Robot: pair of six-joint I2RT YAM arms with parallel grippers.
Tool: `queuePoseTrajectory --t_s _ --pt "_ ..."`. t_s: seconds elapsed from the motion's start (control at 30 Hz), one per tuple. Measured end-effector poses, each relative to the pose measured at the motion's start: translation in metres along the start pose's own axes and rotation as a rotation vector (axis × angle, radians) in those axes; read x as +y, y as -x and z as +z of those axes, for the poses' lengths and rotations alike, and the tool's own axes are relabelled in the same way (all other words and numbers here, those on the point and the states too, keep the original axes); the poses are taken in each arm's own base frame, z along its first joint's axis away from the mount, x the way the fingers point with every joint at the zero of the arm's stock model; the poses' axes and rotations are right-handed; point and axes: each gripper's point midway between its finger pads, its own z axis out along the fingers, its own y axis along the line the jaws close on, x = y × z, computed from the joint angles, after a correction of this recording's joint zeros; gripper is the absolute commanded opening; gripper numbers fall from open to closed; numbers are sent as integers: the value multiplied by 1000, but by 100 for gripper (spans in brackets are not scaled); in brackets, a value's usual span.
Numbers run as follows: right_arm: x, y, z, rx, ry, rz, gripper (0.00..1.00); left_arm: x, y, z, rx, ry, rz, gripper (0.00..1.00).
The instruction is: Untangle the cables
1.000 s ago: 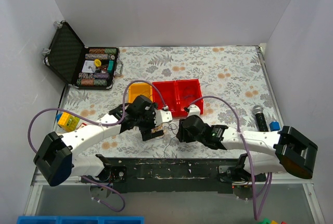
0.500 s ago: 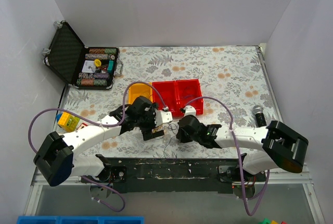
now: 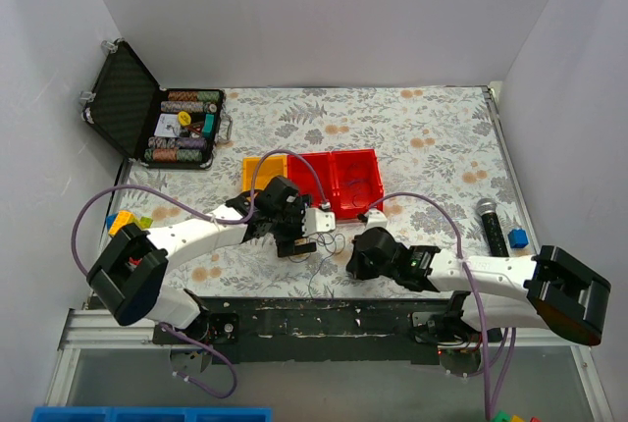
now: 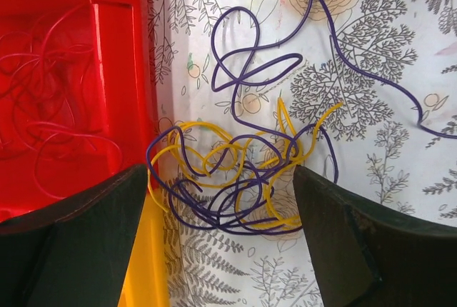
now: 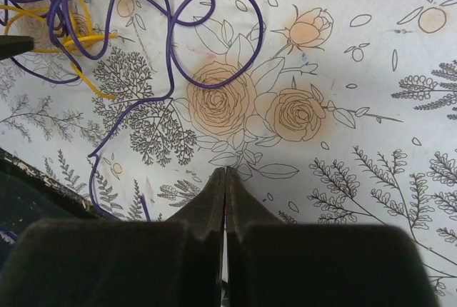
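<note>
The cables point(image 4: 235, 178) lie as a small tangle of thin yellow and purple loops on the flowered cloth, beside the red bin point(image 4: 71, 71). My left gripper point(image 4: 220, 193) is open, one finger on each side of the tangle. A long purple cable point(image 4: 335, 43) runs out of the tangle across the cloth. In the right wrist view the tangle point(image 5: 50, 14) is at the top left, and purple loops point(image 5: 170, 50) trail from it. My right gripper point(image 5: 226, 175) is shut just above bare cloth, apart from the loops. From above, both grippers point(image 3: 299, 240) point(image 3: 355, 257) flank the cables point(image 3: 329, 243).
Two red bins point(image 3: 339, 179) and a yellow bin point(image 3: 260, 169) stand just behind the cables; thin reddish wires lie in the red bin. An open black case point(image 3: 157, 118) of chips is at the back left. A microphone point(image 3: 491, 226) lies right, toy blocks point(image 3: 123, 224) left.
My right gripper has shut and drawn back to the right, away from the tangle. My left gripper has shifted right, toward the red bin, over the tangle.
</note>
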Motion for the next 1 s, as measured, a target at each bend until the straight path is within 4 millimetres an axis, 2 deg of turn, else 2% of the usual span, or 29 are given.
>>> queuePoseTrajectory --t_s 0.07,0.17,0.23,0.33,0.4,0.63,0.87,1.0 --pt "1 1 -2 -3 4 2 3 0 -2 4 9 -8 14 80" --pt "3 3 -3 -11 12 7 27 2 -3 9 17 -15 29 76" --pt "3 4 -4 -16 15 10 39 3 -3 10 15 -16 35 66" --pt "4 8 -4 -31 17 7 47 3 -1 10 11 -17 43 53" --pt "4 11 -4 -43 16 10 48 3 0 10 7 -19 44 47" --pt "17 33 6 -88 41 43 49 1 1 10 -3 -31 44 46" --pt "24 46 18 -104 53 58 47 0 2 10 -5 -34 37 52" --pt "21 47 27 -96 34 48 37 0 2 10 -6 -35 34 59"
